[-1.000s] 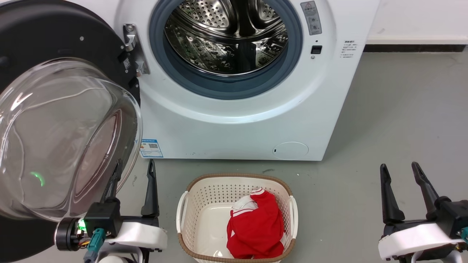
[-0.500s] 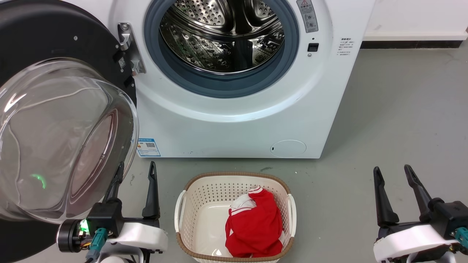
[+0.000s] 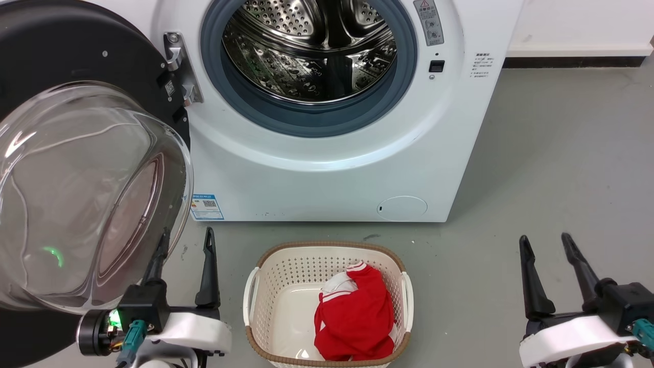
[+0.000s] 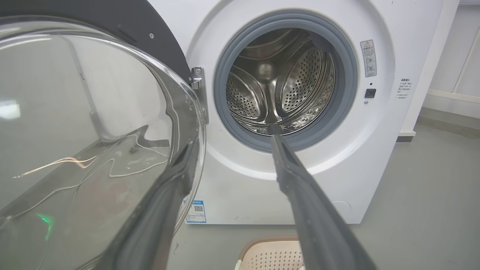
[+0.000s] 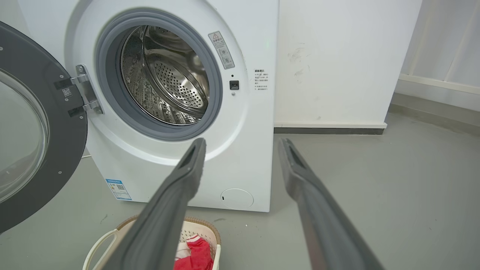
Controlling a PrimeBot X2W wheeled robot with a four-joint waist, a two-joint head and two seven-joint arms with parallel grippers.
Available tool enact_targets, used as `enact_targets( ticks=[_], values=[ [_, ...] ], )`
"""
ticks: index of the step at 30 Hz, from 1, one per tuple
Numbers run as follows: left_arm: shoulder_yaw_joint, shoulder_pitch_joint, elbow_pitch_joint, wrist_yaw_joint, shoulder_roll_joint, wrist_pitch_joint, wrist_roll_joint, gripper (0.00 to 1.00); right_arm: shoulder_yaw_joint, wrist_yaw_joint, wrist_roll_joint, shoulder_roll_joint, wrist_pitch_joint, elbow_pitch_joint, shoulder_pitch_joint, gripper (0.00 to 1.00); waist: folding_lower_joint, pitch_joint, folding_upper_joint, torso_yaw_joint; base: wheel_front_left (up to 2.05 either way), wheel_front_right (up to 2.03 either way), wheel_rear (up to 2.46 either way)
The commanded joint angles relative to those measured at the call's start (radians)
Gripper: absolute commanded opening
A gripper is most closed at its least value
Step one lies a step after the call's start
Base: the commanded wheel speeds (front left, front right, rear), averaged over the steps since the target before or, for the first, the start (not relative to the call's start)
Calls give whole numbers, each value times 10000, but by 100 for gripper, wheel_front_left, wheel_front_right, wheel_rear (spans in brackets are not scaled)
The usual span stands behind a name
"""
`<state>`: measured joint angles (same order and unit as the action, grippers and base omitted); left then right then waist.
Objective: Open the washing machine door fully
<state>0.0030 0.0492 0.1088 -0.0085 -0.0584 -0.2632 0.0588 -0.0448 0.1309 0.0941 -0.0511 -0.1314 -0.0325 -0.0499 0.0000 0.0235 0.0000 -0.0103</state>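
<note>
The white washing machine (image 3: pixel 327 174) stands ahead with its steel drum exposed. Its black round washing machine door (image 3: pixel 76 51) is swung out to the left on the metal hinge, the clear glass bowl (image 3: pixel 87 194) bulging toward me. My left gripper (image 3: pixel 186 233) is open, low beside the bowl's right rim. In the left wrist view the left gripper (image 4: pixel 234 139) is open and its left finger (image 4: pixel 176 187) lies along the bowl's rim (image 4: pixel 195 123); I cannot tell if they touch. My right gripper (image 3: pixel 544 237) is open and empty over the floor at lower right; the right wrist view shows the gripper (image 5: pixel 243 141) facing the machine (image 5: pixel 240 157).
A cream laundry basket (image 3: pixel 327 250) with a red and white garment (image 3: pixel 357 317) sits on the grey floor in front of the machine, between my two arms. A white wall with a dark skirting (image 3: pixel 577 61) runs behind on the right.
The head view has shifted slightly. Both grippers sit a touch lower in it than a second ago. The door's angle looks the same.
</note>
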Motion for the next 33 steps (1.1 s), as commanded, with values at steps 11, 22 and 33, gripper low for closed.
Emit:
enact_targets(
  ticks=[11, 22, 33],
  values=[
    [271, 165, 403, -149, 21, 582, 1828, 0, 40, 1, 1928, -77, 196, 378, 132, 0, 0, -15, 0, 7, 0, 0, 0],
    [315, 166, 454, -315, 29, 991, 3949, 0, 48, 1, 4061, -164, 447, 759, 390, 0, 0, -33, 0, 16, 0, 0, 0],
    [431, 243, 578, -461, 36, 1417, 5786, 0, 31, 1, 5907, -216, 684, 1068, 596, 0, 0, -51, 0, 25, 0, 0, 0]
  ],
)
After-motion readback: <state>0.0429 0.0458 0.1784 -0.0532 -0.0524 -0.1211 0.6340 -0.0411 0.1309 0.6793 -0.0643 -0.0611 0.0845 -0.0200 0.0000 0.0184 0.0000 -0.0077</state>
